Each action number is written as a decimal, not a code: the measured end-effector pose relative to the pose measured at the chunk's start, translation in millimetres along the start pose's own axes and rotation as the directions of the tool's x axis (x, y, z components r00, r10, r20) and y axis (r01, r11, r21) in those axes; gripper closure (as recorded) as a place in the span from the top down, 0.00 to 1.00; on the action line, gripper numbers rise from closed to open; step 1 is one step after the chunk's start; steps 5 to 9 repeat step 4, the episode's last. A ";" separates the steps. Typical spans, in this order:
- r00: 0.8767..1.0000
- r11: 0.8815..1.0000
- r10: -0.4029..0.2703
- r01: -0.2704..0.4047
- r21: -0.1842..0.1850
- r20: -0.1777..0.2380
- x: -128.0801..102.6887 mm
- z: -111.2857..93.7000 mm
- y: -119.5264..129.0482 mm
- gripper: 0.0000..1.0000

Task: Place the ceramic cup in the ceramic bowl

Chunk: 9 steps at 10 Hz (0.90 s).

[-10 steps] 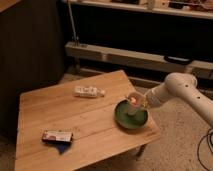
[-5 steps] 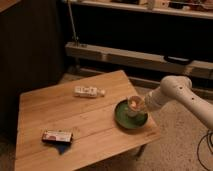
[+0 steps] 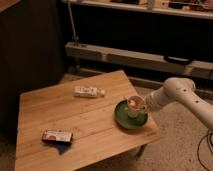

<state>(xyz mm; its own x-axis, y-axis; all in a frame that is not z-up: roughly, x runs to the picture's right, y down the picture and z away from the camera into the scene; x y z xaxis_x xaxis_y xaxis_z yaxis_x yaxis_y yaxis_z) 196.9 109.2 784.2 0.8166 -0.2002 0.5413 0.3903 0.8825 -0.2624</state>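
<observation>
The gripper [image 3: 143, 104] has been opening at the ceramic cup [image 3: 135, 106] in the ceramic bowl [image 3: 125, 119], seemingly resting now, though I cannot tell whether its fingers are holding.

Single elevated view, set back from the surface [image 3: 85, 125].
We look down obliquely across its corner toward rear shelving [image 3: 140, 10]; the pincer [image 3: 142, 106] enters at right, over the ceramic bowl [image 3: 125, 118].
</observation>
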 end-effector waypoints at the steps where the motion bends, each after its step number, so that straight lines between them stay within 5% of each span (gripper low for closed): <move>1: 0.999 1.000 -0.004 0.004 0.011 0.032 -2.2 2.8 0.1 0.80; 4: 0.991 0.996 -0.083 0.079 0.044 0.104 -16.7 -7.5 -16.6 0.80; 9: 0.991 0.996 -0.083 0.079 0.044 0.104 -16.7 -7.5 -16.6 0.80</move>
